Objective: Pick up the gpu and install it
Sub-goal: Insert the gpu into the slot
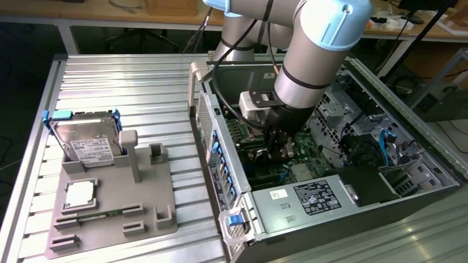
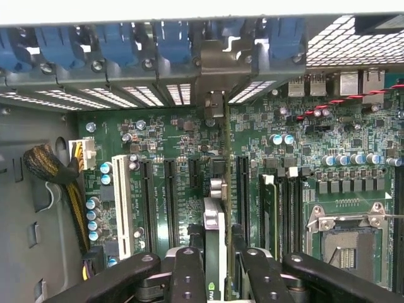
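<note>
- The end effector (image 2: 218, 274) is clenched on the gpu (image 2: 213, 221), a slim dark expansion card with a silver metal end bracket. Its black fingers (image 2: 188, 278) press on both flat faces of the card.
- The gpu stands on edge inside the open grey computer case (image 1: 409, 213), above the long black expansion slots of the green motherboard (image 2: 170, 145). Its bracket end points toward the rear wall with the row of blue plastic latches (image 2: 170, 38). Whether its lower edge sits in a slot cannot be told.
- Beside the card on the board lies the silver processor socket (image 2: 344, 237).
- In the exterior view the grey and light-blue robot arm (image 1: 314, 60) reaches down into the case, next to the grey power supply with a black label (image 1: 307, 200).
- Toward the exterior view's left, well apart from the case, a grey plastic fixture tray (image 1: 146, 219) rests on the ribbed metal tabletop (image 1: 124, 82).
- The tray carries a boxy silver hard drive with a white label (image 1: 87, 145), a square silver processor chip (image 1: 79, 193) and a thin green memory stick (image 1: 95, 216).
</note>
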Tool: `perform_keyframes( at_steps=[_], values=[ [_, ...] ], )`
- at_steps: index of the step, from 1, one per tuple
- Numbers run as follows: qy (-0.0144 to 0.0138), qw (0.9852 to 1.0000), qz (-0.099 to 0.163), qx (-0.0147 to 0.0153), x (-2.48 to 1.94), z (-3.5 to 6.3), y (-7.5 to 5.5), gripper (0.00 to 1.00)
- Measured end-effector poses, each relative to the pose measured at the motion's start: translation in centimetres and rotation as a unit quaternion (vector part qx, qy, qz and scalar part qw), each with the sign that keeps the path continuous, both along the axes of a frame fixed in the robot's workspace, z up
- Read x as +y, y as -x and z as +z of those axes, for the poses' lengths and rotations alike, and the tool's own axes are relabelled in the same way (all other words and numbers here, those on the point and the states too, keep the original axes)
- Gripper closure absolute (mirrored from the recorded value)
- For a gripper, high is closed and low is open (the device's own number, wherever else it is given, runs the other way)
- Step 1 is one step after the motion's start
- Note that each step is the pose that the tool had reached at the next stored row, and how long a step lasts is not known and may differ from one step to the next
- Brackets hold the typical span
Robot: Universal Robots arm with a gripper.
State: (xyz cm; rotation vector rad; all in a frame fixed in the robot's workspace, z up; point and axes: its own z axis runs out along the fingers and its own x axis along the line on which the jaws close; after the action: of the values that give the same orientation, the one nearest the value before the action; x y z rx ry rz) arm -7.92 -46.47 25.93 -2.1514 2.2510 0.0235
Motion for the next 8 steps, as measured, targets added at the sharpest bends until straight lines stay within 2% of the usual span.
perform_keyframes(
  at_steps=[6,7,8],
  values=[
    [0.0001,1.0,-0.005,-0.0001,0.31,-0.15,0.4,0.73],
    [0.0001,1.0,-0.005,-0.0002,0.26,-0.16,0.4,0.73],
    [0.0,1.0,-0.009,0.0001,-0.16,-0.18,0.41,0.73]
  ],
)
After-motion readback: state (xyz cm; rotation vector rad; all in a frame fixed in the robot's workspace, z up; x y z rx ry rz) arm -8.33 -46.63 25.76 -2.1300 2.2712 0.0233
